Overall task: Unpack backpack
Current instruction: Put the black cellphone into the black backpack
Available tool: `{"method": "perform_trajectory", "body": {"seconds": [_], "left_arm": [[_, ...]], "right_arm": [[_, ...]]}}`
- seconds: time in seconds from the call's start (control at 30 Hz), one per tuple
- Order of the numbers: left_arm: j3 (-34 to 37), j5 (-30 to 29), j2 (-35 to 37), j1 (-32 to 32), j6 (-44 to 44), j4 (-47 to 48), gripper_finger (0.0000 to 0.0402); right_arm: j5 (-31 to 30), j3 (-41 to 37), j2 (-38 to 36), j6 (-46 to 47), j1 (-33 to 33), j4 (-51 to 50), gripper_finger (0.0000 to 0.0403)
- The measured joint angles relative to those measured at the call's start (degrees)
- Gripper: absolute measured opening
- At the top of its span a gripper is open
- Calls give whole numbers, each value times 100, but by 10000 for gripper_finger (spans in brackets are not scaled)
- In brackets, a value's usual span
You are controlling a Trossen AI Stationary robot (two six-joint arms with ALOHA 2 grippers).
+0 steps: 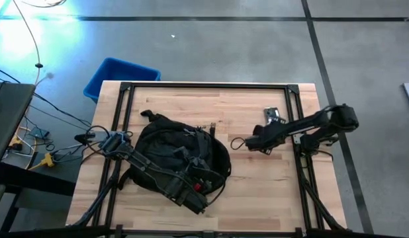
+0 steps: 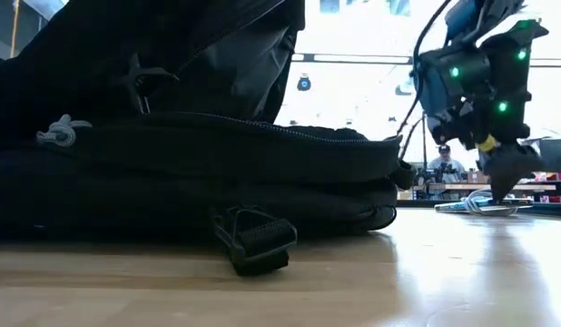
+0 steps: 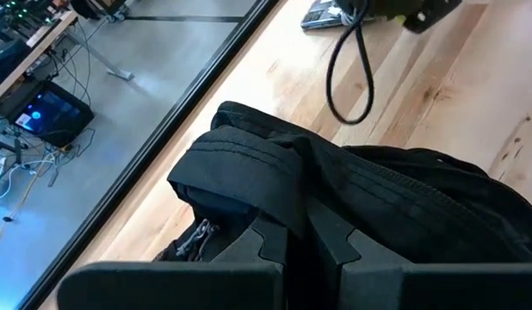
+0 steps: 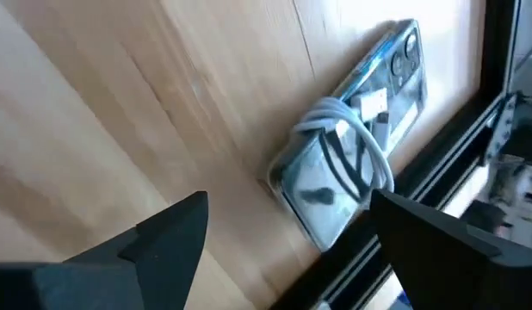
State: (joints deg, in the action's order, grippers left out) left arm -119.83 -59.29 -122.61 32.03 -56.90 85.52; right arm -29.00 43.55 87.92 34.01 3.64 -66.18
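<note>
Large black soft fabric backpack (image 1: 181, 162) lies on light wooden desk (image 1: 257, 198), left of centre.
Left hand (image 1: 194, 195) fully closed, on the backpack; right hand (image 1: 257, 144) spread wide, empty, right of backpack beside smartphone.

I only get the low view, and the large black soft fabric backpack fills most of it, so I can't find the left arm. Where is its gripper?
Observer: The left gripper is shut on a fold of the black fabric backpack, it seems.
Operator: What lies below the right one?
Observer: The right gripper is open above a smartphone with a coiled white cable on it, near the table's right rail.
</note>
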Motion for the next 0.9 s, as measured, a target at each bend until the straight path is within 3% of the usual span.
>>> {"method": "perform_trajectory", "body": {"seconds": [0.37, 0.67, 0.77, 0.9], "left_arm": [[0, 7, 0, 0, 2, 0, 0], [0, 15, 0, 8, 4, 1, 0], [0, 17, 0, 21, 3, 0, 0], [0, 27, 0, 53, 4, 2, 0]], "right_arm": [[-612, -31, 1291, 53, -459, 67, 309], [-735, -14, 1552, -153, -1234, 166, 303], [-730, -18, 1550, -370, -1462, 320, 278], [-786, -35, 1554, -432, -1667, 579, 212]]}}
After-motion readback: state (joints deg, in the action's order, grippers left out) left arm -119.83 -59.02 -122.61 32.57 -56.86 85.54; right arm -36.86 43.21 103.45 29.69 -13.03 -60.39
